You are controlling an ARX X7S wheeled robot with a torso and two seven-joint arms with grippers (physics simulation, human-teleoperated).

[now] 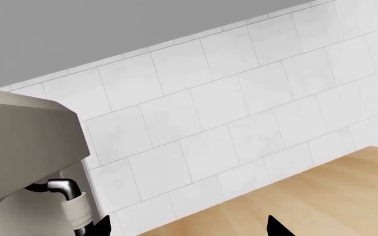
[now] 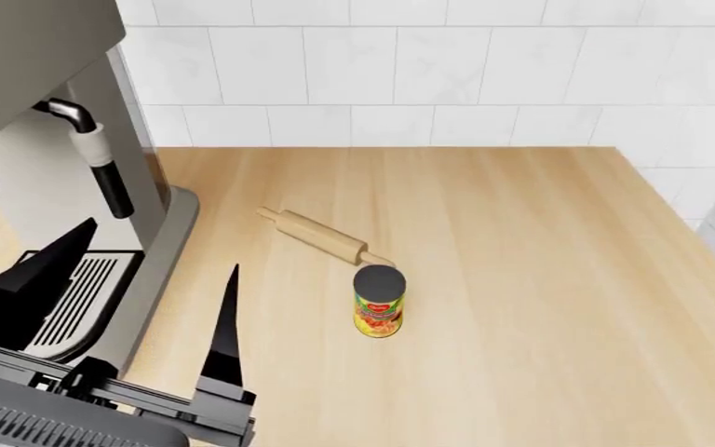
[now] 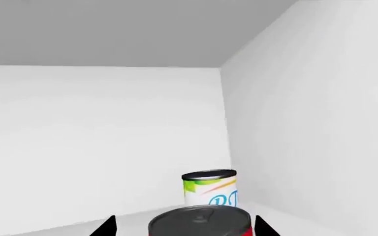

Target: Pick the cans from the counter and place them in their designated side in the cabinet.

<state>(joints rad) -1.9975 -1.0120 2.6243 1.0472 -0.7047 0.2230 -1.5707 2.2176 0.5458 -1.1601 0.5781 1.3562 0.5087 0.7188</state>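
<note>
Inside the white cabinet, your right claw brackets the red-labelled can, grip uncertain; your left claw hangs spread above the counter.

I am counting three cans: one fruit-labelled can standing on the tabletop, plus a green-labelled can and a red can in the white cabinet. I am also seeing one rolling pin and one coffee machine.
</note>
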